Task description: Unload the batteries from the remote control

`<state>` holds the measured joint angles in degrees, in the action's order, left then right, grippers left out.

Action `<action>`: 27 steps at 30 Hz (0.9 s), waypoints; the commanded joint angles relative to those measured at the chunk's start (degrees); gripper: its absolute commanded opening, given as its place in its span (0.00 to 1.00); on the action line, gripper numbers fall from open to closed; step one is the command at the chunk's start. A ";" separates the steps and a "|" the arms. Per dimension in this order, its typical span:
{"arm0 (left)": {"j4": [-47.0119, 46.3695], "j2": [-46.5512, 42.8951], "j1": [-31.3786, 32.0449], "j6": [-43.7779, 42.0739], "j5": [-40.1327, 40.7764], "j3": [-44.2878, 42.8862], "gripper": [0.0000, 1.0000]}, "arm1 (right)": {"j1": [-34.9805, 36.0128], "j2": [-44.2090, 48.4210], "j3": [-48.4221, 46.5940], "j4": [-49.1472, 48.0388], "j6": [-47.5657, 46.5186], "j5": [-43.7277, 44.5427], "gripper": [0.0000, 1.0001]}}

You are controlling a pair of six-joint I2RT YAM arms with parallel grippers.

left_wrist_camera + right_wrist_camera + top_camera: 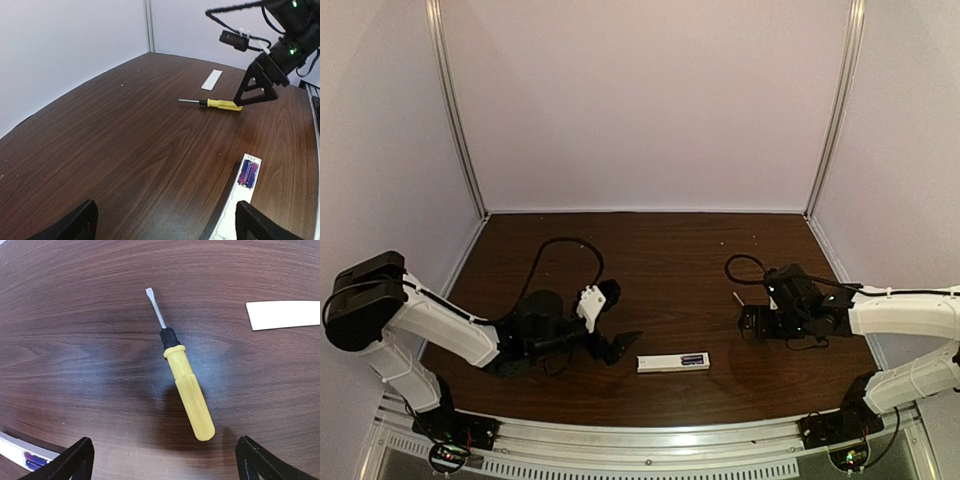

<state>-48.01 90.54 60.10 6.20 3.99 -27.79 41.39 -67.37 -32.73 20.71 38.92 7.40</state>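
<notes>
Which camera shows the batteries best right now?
Left wrist: both batteries lie side by side, uncovered, in the remote control. Top external shows only a tiny blue patch; right wrist catches just a sliver of them at its bottom-left corner.

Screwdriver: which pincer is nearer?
Right. The right pincer hangs open just above the yellow handle of the screwdriver. The left pincer, also open, is well away from it, by the remote.
</notes>
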 commanded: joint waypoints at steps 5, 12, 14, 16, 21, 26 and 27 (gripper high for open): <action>-4.03 -5.88 -0.28 7.28 5.78 1.70 0.97 | 0.28 -8.86 -2.62 -0.90 -1.54 8.18 1.00; -1.41 -5.71 -0.35 9.10 1.54 -0.31 0.97 | 0.19 -13.78 -2.90 -4.99 -3.17 7.14 0.98; -1.57 -5.72 -0.39 8.72 1.33 -0.26 0.97 | 0.19 -14.97 -3.12 -5.31 -3.46 6.91 0.95; -1.86 -5.94 -0.40 8.33 0.47 -0.16 0.97 | 0.10 -16.17 -3.51 -5.22 -3.58 6.89 0.90; -1.74 -5.76 -0.36 7.88 -2.11 -0.66 0.97 | 0.02 -17.89 -4.52 -4.49 -3.60 7.47 0.73; -1.50 -5.97 -0.35 7.60 -3.19 -0.82 0.96 | 0.01 -17.82 -4.38 -4.26 -3.24 7.73 0.60; -1.41 -6.15 -0.33 7.57 -3.26 -0.78 0.95 | 0.01 -17.62 -4.25 -4.27 -3.17 7.71 0.57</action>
<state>-48.62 85.06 60.05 14.13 2.46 -27.14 41.39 -84.93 -36.38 16.08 35.79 13.39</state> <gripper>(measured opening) 0.958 0.607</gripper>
